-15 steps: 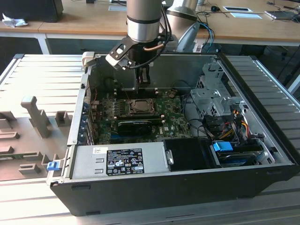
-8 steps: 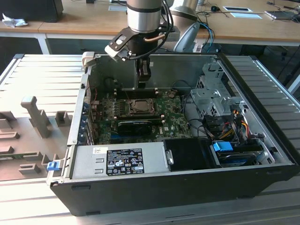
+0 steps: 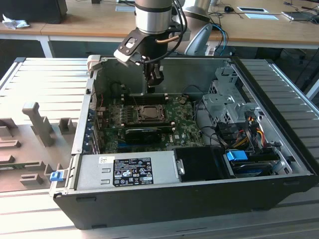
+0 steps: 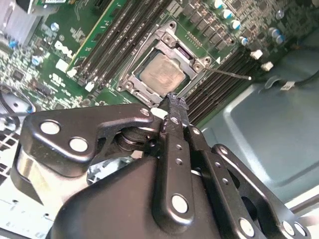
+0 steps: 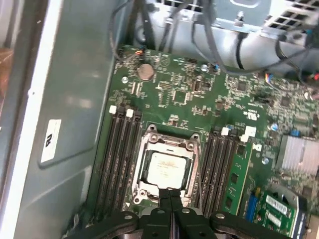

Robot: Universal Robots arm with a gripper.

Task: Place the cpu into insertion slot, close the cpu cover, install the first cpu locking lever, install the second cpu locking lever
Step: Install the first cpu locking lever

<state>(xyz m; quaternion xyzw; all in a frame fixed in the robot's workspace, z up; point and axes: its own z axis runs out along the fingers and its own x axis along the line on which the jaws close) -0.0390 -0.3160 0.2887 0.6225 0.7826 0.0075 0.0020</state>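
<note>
Your pincer (image 5: 169, 194) is pinched shut on nothing, tips well above the cpu cover (image 5: 169, 143), which lies flat over the seated cpu (image 5: 166, 167) beneath them. You're at the first locking lever (image 4: 232, 74), I judge: that thin rod standing free beside the tips calls for a steady push down and under its catch.

A lab; opened computer case (image 3: 189, 204) on slotted bench (image 3: 45, 74); desks (image 3: 84, 27) behind.
</note>
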